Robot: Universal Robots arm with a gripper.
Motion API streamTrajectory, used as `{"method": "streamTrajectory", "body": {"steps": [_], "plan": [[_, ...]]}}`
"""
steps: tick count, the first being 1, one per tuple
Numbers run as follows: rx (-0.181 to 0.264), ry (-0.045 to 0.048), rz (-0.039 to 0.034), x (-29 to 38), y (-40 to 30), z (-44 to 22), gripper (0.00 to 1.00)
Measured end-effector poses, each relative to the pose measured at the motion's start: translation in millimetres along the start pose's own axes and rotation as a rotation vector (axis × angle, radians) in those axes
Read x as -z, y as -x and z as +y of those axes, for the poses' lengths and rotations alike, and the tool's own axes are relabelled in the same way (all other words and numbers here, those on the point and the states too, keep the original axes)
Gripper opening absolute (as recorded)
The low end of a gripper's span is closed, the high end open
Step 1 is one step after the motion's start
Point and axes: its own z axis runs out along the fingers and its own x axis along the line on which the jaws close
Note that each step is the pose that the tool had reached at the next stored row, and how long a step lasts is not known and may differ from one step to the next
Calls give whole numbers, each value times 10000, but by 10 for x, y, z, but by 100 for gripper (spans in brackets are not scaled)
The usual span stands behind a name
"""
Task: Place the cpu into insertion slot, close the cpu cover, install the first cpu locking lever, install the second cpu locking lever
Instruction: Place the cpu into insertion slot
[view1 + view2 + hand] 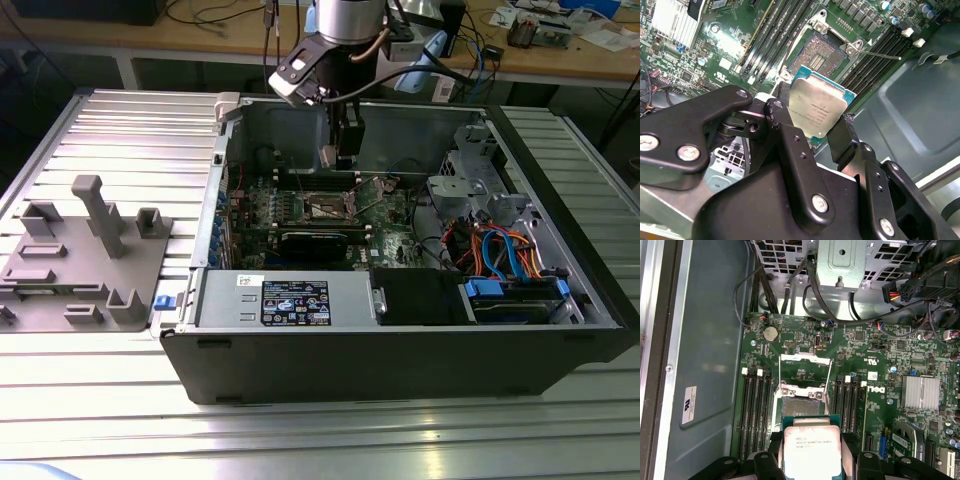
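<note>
Above the insertion slot (821,54), the tool (812,125), clenched around the cpu (819,106).

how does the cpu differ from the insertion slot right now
The cpu has a dull silver top; the insertion slot shows a brownish-gold contact field. The cpu is held off the green circuit board, clamped in the tool; the insertion slot is set into that board, uncovered and empty. Both are square and look close in size.
</note>
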Motion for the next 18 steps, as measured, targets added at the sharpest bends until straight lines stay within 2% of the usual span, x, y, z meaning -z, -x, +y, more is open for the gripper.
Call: {"method": "streamTrajectory", "body": {"steps": [3, 6, 9, 11, 15, 18], "plan": [[-5, 0, -7, -7, 0, -1, 55], [-360, 1, -68, -19, 0, -1, 55], [-404, 0, -77, -20, 1, -1, 55], [-405, 0, -75, -82, 1, -5, 55], [-405, 1, -76, -88, 1, -6, 55], [-404, 1, -75, -126, 2, -8, 55]]}}
